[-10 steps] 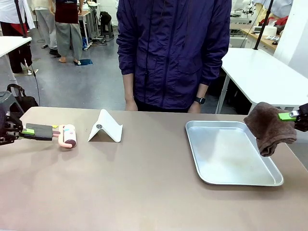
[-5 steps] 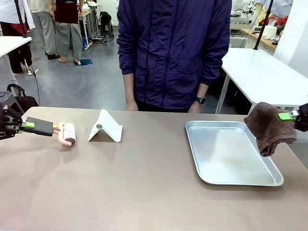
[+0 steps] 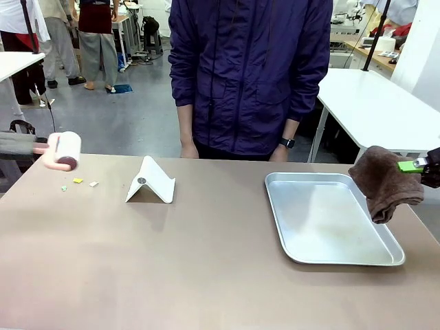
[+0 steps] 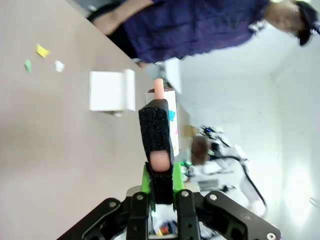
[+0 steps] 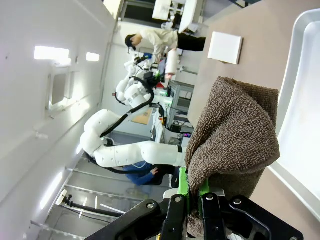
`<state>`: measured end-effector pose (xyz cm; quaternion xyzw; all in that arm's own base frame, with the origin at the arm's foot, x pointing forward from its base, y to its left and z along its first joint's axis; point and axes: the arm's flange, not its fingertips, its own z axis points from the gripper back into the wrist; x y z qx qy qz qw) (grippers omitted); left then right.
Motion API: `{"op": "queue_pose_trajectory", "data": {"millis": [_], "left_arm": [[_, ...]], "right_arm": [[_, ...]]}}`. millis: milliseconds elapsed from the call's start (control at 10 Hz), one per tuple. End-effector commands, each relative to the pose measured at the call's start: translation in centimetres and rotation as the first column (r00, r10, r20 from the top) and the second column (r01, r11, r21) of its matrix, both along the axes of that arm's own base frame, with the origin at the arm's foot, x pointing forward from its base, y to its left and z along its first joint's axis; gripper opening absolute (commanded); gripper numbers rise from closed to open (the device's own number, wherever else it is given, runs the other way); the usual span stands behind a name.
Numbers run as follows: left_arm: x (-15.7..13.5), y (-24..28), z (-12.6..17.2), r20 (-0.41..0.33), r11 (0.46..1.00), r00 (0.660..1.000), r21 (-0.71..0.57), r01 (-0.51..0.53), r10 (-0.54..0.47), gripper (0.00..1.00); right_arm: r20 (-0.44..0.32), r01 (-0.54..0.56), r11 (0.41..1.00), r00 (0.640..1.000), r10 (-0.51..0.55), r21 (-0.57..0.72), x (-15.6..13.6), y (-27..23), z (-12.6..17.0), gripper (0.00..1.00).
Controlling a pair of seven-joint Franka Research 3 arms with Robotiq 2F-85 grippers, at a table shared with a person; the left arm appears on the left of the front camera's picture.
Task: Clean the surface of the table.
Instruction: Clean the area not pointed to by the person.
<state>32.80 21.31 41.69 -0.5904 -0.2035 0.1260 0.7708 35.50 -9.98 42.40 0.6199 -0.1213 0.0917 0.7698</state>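
Note:
The brownish table [image 3: 206, 261] carries three tiny paper scraps [image 3: 78, 181] near its far left corner. A pink-handled lint roller [image 3: 62, 151] hangs in the air above them, off the surface. In the left wrist view my left gripper [image 4: 161, 180] is shut on the roller's pink handle [image 4: 156, 135], and the scraps [image 4: 42, 50] lie far ahead on the table. My right gripper [image 3: 419, 166] is shut on a brown cloth [image 3: 385, 182], which droops over the right rim of the tray. In the right wrist view that gripper [image 5: 192, 192] pinches the folded cloth [image 5: 235, 130].
A shallow silver tray [image 3: 278, 213] lies on the right half of the table. A white folded stand [image 3: 151, 182] sits at the back left. A person in a dark blue jacket [image 3: 247, 75] stands at the far edge, hands down.
The left gripper has lifted the lint roller off the table, up and to the left, uncovering the scraps. The right gripper and cloth have stayed put.

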Motion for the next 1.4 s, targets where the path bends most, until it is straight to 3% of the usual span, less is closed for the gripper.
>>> {"op": "queue_pose_trajectory", "data": {"millis": [0, 200, 400, 500, 700, 800, 1300], "left_arm": [[-3.6, 4.2, -0.3, 0.042, 0.993, 0.993, -0.051, 0.108, -0.106, 0.18], [-8.7, 9.4, -1.4, 0.107, 0.991, 0.994, -0.131, 0.039, -0.025, 0.18], [-13.1, 14.7, -3.0, 0.115, 0.99, 0.991, -0.129, -0.057, 0.072, 0.18], [-14.6, 17.4, -4.1, 0.092, 0.977, 0.991, -0.201, -0.073, 0.093, 0.18], [-15.1, 18.4, -5.7, 0.055, 0.953, 0.99, -0.282, -0.111, 0.132, 0.18], [-16.2, 16.2, -4.1, 0.06, 0.973, 0.989, -0.197, -0.118, 0.132, 0.18], [-16.2, 16.2, -4.1, 0.06, 0.973, 0.989, -0.197, -0.118, 0.132, 0.18]], "right_arm": [[0.01, 0.005, 1.0, 1.0, -0.005, 0.014, 0.1, -0.1, 0.5, 0.08], [0.01, 0.005, 1.0, 1.0, -0.005, 0.014, 0.1, -0.1, 0.5, 0.08], [0.01, 0.005, 1.0, 1.0, -0.005, 0.014, 0.1, -0.1, 0.5, 0.08], [0.01, 0.005, 1.0, 1.0, -0.005, 0.014, 0.1, -0.1, 0.5, 0.08], [0.01, 0.005, 1.0, 1.0, -0.005, 0.014, 0.1, -0.1, 0.5, 0.08], [0.01, 0.005, 1.0, 1.0, -0.005, 0.014, 0.1, -0.1, 0.5, 0.08], [0.01, 0.005, 1.0, 1.0, -0.005, 0.014, 0.1, -0.1, 0.5, 0.08]]}}
